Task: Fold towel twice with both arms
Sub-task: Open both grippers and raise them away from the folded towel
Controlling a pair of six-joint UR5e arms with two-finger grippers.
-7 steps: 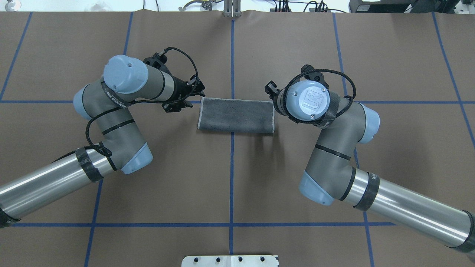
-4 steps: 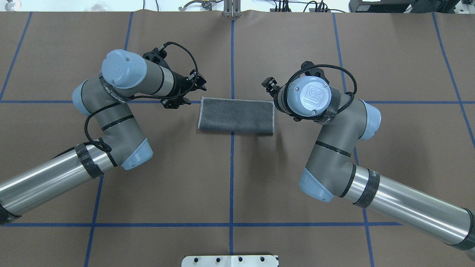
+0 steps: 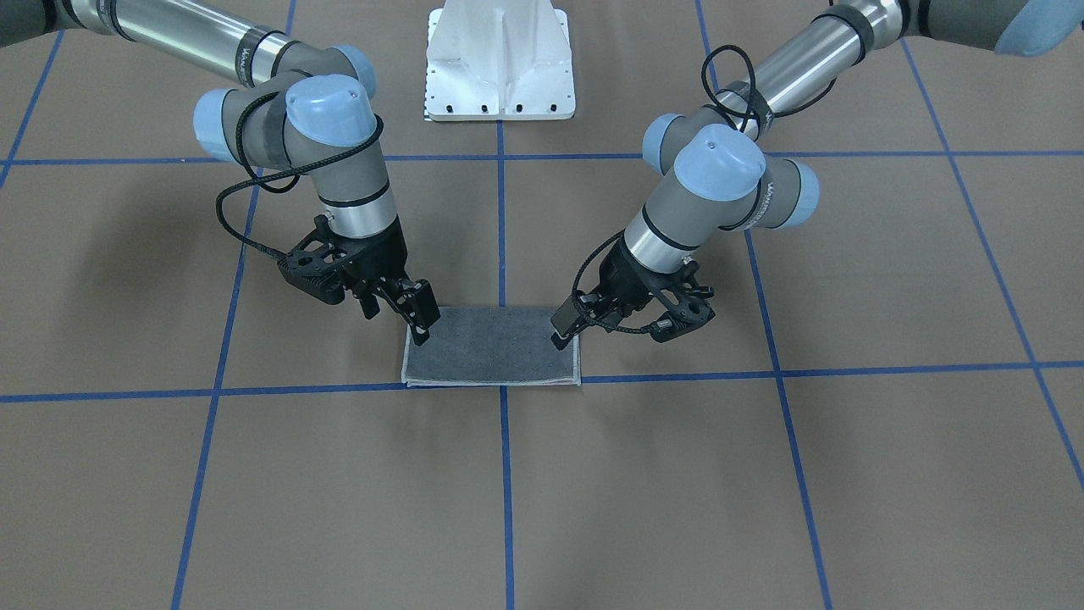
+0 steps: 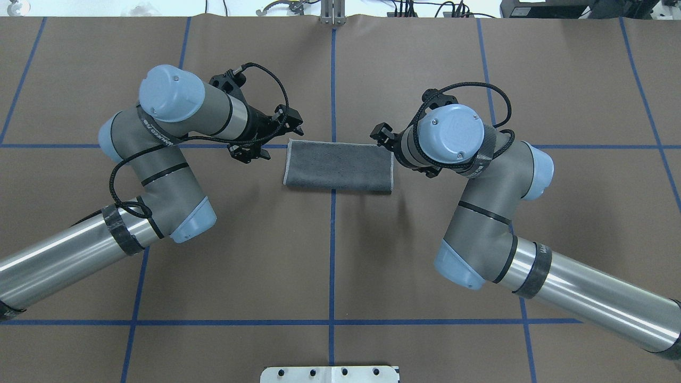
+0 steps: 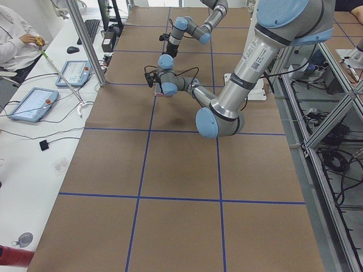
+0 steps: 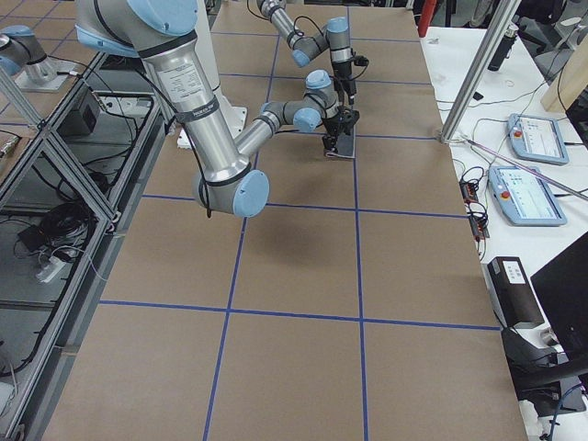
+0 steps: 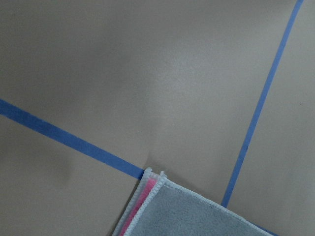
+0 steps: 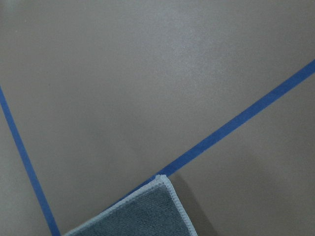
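The towel point(image 4: 338, 166) is seen lying flat as a folded rectangle of nubbly terry, dark grey face up, with pale stitched edging around it. At one corner a pink inner layer point(image 7: 142, 201) is exposed between the edges. The towel is laid about midway between the left and right ends of the table point(image 4: 239, 266), which is covered with smooth brown sheeting. It straddles the central line of the blue tape point(image 4: 332, 255), with its far edge along a cross line.

The left arm point(image 4: 170, 175) is bent at the elbow and angled down towards the towel's far left corner. The left gripper point(image 3: 569, 326) is held with its fingers spread and nothing gripped. The right arm point(image 4: 479, 223) is posed in mirror fashion at the far right corner. The right gripper point(image 3: 398, 315) is likewise parted and empty. Each lower fingertip is seen over a towel corner. The cloth is not touched.
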